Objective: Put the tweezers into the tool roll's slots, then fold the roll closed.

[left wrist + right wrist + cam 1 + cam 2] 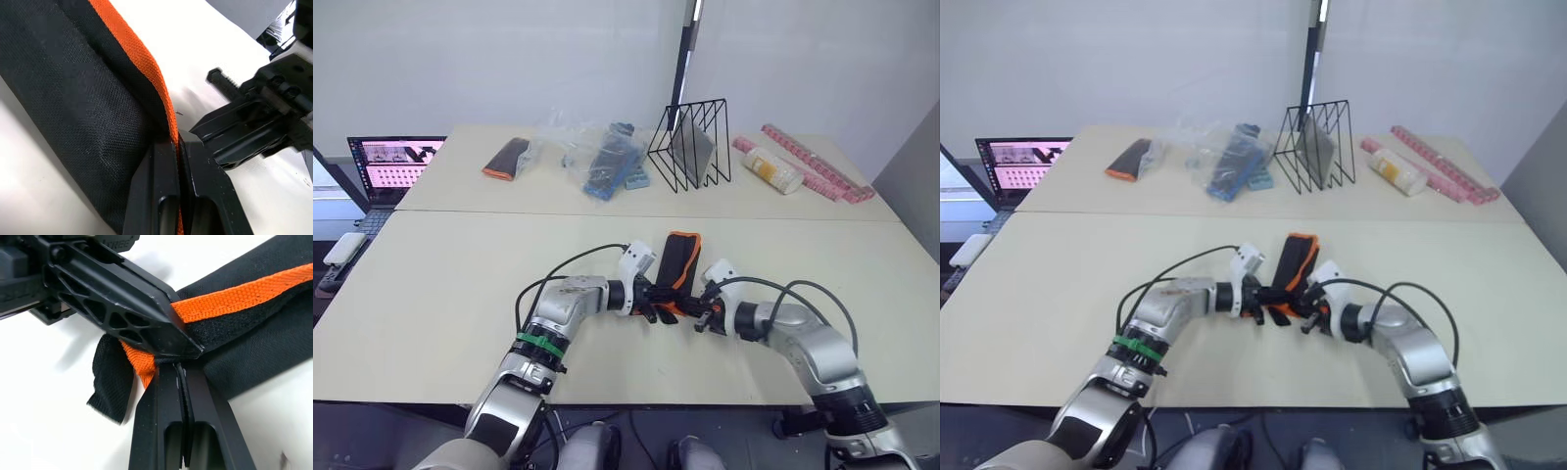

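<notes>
Your surface (pixel 460 294) is mostly bare; left gripper (pixel 658 305) and right gripper (pixel 697 315) both pinch the tool roll (pixel 679 257), wire rack (pixel 691 145) well behind.

Head stereo pair looks down over the table (pixel 460 294); both wrist cameras sit close on the tool roll (pixel 73 98)

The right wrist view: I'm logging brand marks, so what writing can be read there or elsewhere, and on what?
"...ARES": raised letters, cut off by the frame edge, on the left gripper body.
Laptop screen: content too small to read.
Tool roll: no text visible.
</notes>
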### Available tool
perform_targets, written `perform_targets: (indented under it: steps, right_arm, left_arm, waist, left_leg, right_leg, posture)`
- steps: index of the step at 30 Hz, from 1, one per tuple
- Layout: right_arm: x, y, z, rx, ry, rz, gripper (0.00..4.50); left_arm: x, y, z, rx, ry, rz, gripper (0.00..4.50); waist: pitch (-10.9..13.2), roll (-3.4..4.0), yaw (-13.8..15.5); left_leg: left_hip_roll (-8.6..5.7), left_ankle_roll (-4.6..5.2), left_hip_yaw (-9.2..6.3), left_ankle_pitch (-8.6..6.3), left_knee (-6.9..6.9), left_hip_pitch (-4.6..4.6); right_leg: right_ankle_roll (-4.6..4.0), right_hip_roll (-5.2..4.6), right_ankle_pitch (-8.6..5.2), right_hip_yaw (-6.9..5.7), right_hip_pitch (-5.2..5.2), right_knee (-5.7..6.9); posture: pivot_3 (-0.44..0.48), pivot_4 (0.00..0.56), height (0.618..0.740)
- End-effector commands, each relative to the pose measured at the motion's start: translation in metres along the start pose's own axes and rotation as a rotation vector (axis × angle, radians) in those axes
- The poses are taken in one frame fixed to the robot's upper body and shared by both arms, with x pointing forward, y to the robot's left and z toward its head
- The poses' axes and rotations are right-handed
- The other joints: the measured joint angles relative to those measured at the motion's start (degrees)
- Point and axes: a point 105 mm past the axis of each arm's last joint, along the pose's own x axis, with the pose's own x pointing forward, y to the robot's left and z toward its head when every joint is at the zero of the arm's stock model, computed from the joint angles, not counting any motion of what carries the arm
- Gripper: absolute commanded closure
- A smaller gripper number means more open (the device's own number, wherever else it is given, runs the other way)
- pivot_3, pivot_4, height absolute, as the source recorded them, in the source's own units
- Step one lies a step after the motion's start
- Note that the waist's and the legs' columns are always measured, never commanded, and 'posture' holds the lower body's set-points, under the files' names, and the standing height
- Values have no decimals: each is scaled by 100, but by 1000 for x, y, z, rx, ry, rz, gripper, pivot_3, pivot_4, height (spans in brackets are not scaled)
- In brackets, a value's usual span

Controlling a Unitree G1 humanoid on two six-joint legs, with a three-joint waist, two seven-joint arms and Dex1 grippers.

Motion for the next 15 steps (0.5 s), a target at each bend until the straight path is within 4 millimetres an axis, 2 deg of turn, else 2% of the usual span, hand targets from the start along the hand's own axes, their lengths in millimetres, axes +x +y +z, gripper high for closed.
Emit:
perform_targets:
  steps: [1, 5, 8, 13, 15]
  right_arm:
    - [-31, -11, 20, -20, -16, -5, 4500]
    - [-51, -17, 42, -40, -59, 10, 4500]
    - [-57, -19, 61, -54, -133, 21, 4500]
    - [-46, -23, 89, -72, -255, 13, 4500]
    - [-31, -21, 93, -97, -250, 21, 4500]
  left_arm:
    - [0, 9, -29, 13, 123, 29, 4467]
    - [0, 10, -34, 41, 151, 19, 4467]
    - [-1, 11, -35, 68, 167, 23, 4467]
    - [-4, 14, -38, 109, 192, 38, 4467]
    - [-4, 14, -38, 122, 200, 41, 4467]
  waist:
    - [0, 0, 5]
    - [-1, -1, -31]
    - [-1, -2, -36]
    - [-3, -4, -60]
    - [-5, -6, -56]
  left_leg:
    - [0, 1, 0, 0, 1, 0]
    - [3, 2, 0, -1, 0, -1]
    - [9, 2, 0, -1, 0, -1]
    - [10, 9, 0, -5, 0, -1]
    - [9, 10, 0, -6, 0, -2]
  right_leg:
    - [1, -1, 1, -1, 2, -3]
    - [3, -3, 2, -2, 5, -12]
    - [3, -3, 2, -4, 9, -20]
    - [12, -2, 10, -4, 17, -44]
    - [14, -3, 12, -4, 18, -47]
  posture:
    - [0, 150, 707]
    - [0, 150, 707]
    - [0, 150, 707]
    - [0, 150, 707]
    - [0, 150, 707]
